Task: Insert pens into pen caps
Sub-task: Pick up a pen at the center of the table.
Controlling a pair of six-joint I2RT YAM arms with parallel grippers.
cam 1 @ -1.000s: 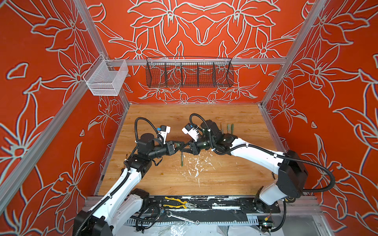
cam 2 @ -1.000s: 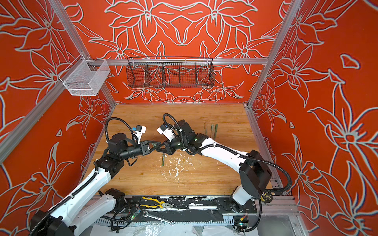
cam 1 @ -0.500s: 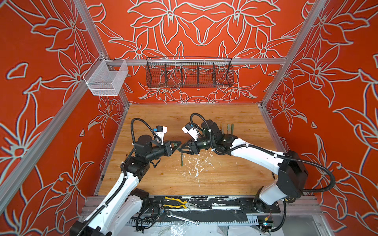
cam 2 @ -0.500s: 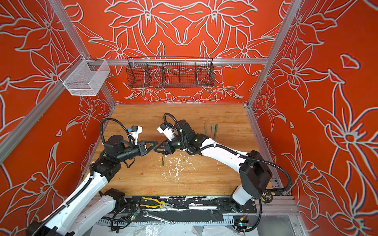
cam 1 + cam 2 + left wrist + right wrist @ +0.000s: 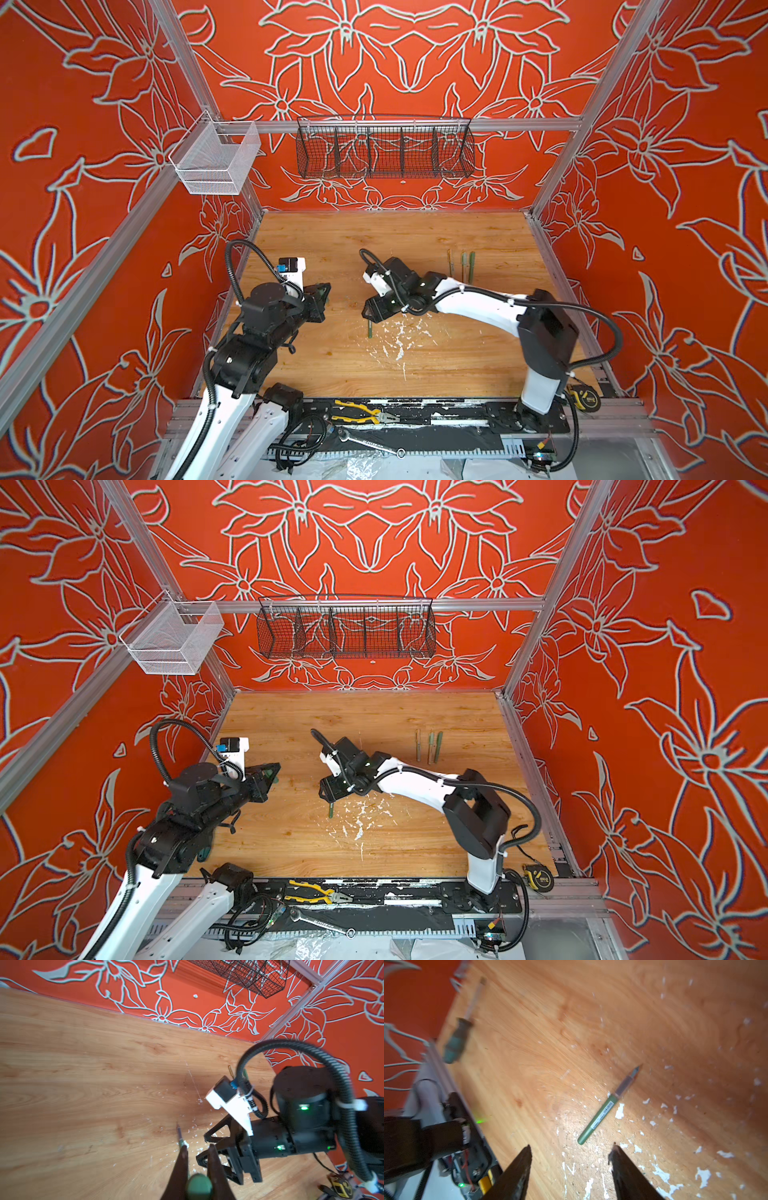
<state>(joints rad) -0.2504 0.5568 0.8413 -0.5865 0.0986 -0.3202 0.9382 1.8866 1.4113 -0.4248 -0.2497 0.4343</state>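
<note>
A green pen (image 5: 604, 1111) with a dark pointed tip lies uncapped on the wooden table (image 5: 415, 232), in both top views just in front of my right gripper (image 5: 368, 311). That gripper (image 5: 571, 1146) hangs open over the pen's blunt end and holds nothing. My left gripper (image 5: 197, 1147) is shut on a green pen cap (image 5: 199, 1185), whose round end shows between the fingers. It hovers to the left of the pen (image 5: 331, 810), a hand's width from the right gripper (image 5: 326, 792). Three more pens (image 5: 462, 264) lie side by side at the back right.
White flakes (image 5: 399, 340) litter the table around the pen. A green-handled screwdriver (image 5: 456, 1043) lies near the left edge. Yellow pliers (image 5: 361, 411), a wrench (image 5: 370, 442) and a tape measure (image 5: 584, 397) sit on the front rail. Wire baskets (image 5: 384, 147) hang on the back and left walls.
My left gripper has drawn back to the left, away from the right gripper it was meeting. The right gripper's jaws have opened. The green pen stays where it was.
</note>
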